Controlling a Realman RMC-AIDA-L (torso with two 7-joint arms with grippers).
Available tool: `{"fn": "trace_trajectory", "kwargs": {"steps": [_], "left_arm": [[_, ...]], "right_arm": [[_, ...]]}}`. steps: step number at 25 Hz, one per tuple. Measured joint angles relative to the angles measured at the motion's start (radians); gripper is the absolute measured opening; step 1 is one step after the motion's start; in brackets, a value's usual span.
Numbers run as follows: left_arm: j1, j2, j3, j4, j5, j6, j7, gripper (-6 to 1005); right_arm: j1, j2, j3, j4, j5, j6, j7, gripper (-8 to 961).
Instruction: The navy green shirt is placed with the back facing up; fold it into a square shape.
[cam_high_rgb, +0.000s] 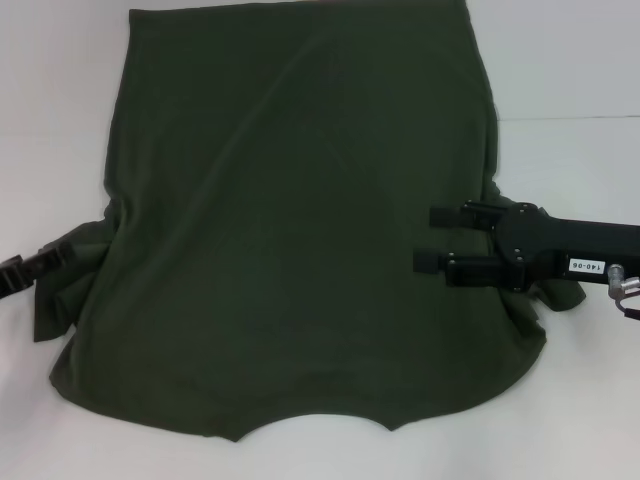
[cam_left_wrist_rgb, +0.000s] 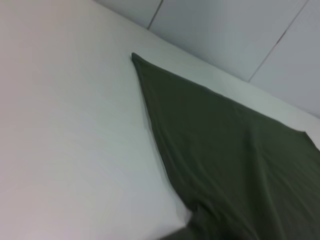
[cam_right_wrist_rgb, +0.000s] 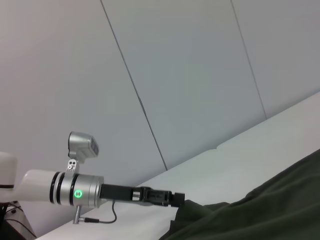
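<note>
Shirt: you have the dark olive-green soft cloth T-shirt (cam_high_rgb: 290, 220) spread flat across the white table (cam_high_rgb: 570, 70), plain side up, with the curved neckline notch at the near edge and the straight hem at the far edge.
Sleeves: both are bunched up – one puckers at the shirt's left edge, the other is gathered under the right arm.
Right gripper: your black right gripper (cam_high_rgb: 432, 238) reaches in from the right over the shirt's right side, its two fingers (cam_high_rgb: 440, 262) spread apart and pointing toward the middle of the cloth, with nothing between them.
Left gripper: your left gripper (cam_high_rgb: 48, 258) sits at the shirt's left edge, right against the bunched sleeve – you cannot tell whether its fingers are spread or pinching the fabric.
Left arm: in the right wrist view you see its silver forearm (cam_right_wrist_rgb: 75, 192) with a green light, its black end meeting the cloth.
</note>
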Motion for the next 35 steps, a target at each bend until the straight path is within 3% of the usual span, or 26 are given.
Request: {"fn": "trace_trajectory", "kwargs": {"steps": [20, 30, 33, 35], "left_arm": [[-0.001, -0.004, 0.048, -0.008, 0.046, 0.000, 0.006, 896], [0.002, -0.007, 0.060, 0.003, 0.047, 0.005, 0.000, 684], [0.002, -0.007, 0.059, 0.003, 0.047, 0.002, -0.001, 446], [0.002, -0.006, 0.057, 0.003, 0.047, -0.001, -0.001, 366]], "right_arm": [[0.002, 0.000, 0.000, 0.000, 0.000, 0.005, 0.000, 894], [0.002, 0.002, 0.000, 0.000, 0.000, 0.008, 0.000, 894], [0.002, 0.002, 0.000, 0.000, 0.000, 0.009, 0.000, 894], [0.002, 0.002, 0.000, 0.000, 0.000, 0.009, -0.001, 894]]}}
